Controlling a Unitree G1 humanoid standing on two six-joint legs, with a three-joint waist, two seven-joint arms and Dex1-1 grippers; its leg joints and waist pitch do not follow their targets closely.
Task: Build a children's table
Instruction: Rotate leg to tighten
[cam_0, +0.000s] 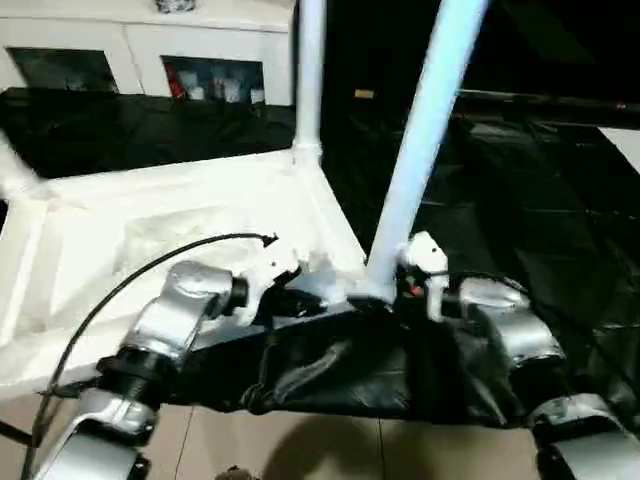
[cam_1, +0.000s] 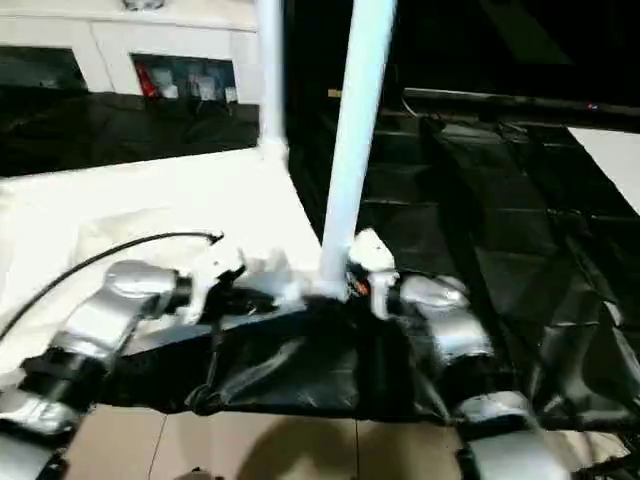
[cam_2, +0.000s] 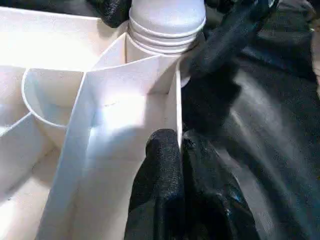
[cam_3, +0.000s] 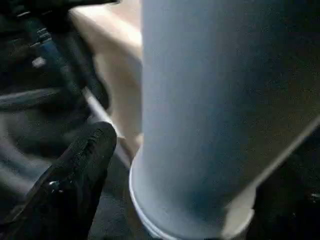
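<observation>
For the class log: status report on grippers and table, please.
Left gripper shut on tabletop rim. Right gripper open around near leg. Two legs upright. Nothing in the way.

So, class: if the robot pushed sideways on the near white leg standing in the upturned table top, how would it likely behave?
The near leg already leans, so it would probably rock in its corner socket. It looks like a stiff, light plastic tube, unlikely to bend. The table top might slide on the black cover.

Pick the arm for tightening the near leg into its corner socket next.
Right, probably. The right gripper sits open beside the near leg at its base. The left gripper is shut on the tabletop's rim, steadying it, so it's better left there.
</observation>
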